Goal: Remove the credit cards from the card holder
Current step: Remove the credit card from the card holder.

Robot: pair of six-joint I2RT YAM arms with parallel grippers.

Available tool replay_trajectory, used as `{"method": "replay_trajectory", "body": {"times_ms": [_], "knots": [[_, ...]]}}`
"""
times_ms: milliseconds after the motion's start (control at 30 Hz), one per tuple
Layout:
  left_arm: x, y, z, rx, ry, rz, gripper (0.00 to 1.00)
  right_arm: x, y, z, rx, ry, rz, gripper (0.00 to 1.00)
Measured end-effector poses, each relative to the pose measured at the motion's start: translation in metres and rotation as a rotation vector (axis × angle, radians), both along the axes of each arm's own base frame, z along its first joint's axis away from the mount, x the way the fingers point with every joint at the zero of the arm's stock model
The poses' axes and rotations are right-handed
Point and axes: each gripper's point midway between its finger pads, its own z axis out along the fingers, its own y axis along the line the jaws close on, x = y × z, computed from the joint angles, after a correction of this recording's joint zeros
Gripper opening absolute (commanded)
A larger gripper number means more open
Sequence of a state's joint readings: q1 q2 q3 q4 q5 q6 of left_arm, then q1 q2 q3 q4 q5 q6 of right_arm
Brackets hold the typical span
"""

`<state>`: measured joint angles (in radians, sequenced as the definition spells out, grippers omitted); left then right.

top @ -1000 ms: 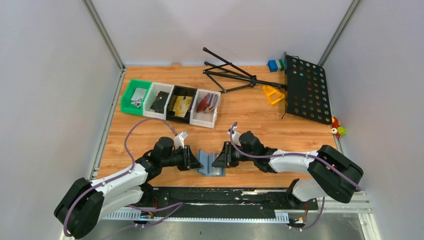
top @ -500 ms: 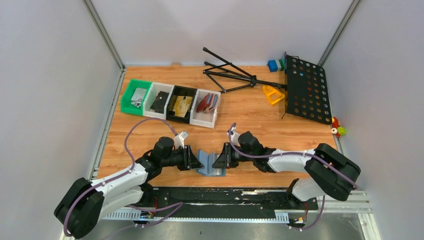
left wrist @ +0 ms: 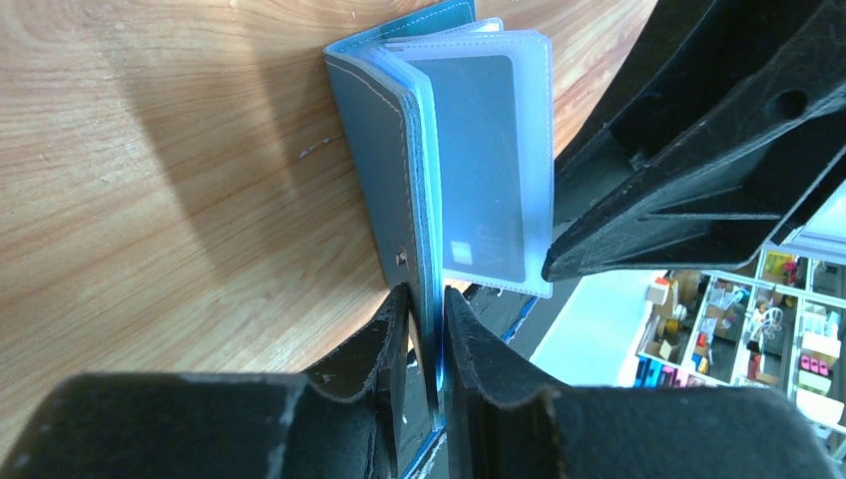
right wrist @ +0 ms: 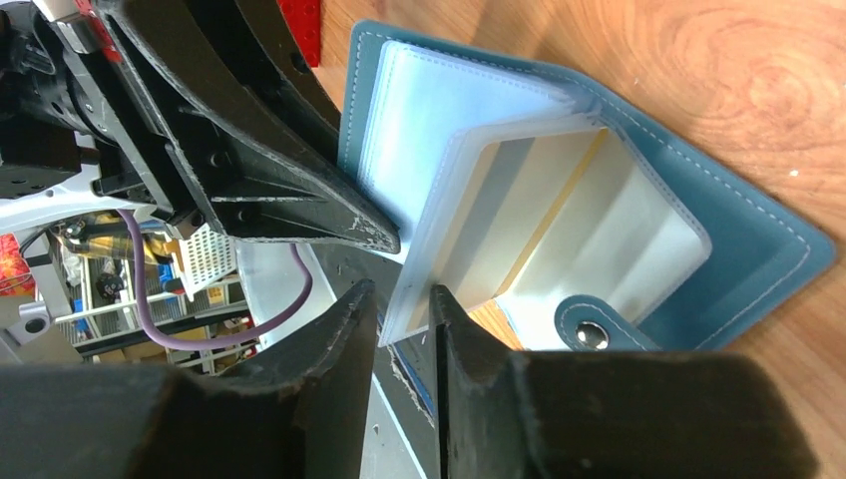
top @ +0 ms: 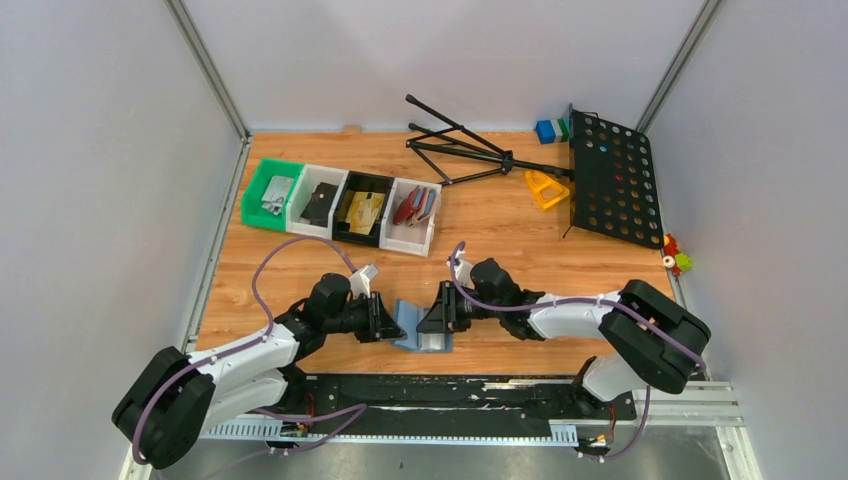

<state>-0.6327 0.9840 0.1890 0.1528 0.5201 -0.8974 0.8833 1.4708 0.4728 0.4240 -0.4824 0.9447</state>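
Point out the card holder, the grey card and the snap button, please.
card holder (left wrist: 379, 170), left wrist view, on its outer cover.
grey card (left wrist: 474, 160), left wrist view, middle of its face.
snap button (right wrist: 591, 334), right wrist view, on the metal stud.

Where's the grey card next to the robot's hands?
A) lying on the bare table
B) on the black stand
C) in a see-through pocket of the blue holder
C: the grey card shows through a clear pocket of the open holder.
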Motion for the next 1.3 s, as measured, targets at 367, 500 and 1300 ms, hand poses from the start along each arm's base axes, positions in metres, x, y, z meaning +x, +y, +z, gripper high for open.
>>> {"method": "replay_trajectory", "body": {"times_ms": [367, 500, 1300], "knots": [[-0.001, 0.0, -0.001, 0.002, -0.001, -0.007, 0.24, -0.001, 0.007, -0.008, -0.009, 0.016, 0.026, 0.39], [-0.001, 0.0, 0.0, 0.0, 0.0, -0.01, 0.26, -0.002, 0.013, -0.006, 0.005, 0.013, 0.046, 0.43], [-0.004, 0.001, 0.003, -0.009, -0.005, -0.012, 0.44, -0.002, 0.028, -0.004, 0.053, 0.032, 0.079, 0.31]]}}
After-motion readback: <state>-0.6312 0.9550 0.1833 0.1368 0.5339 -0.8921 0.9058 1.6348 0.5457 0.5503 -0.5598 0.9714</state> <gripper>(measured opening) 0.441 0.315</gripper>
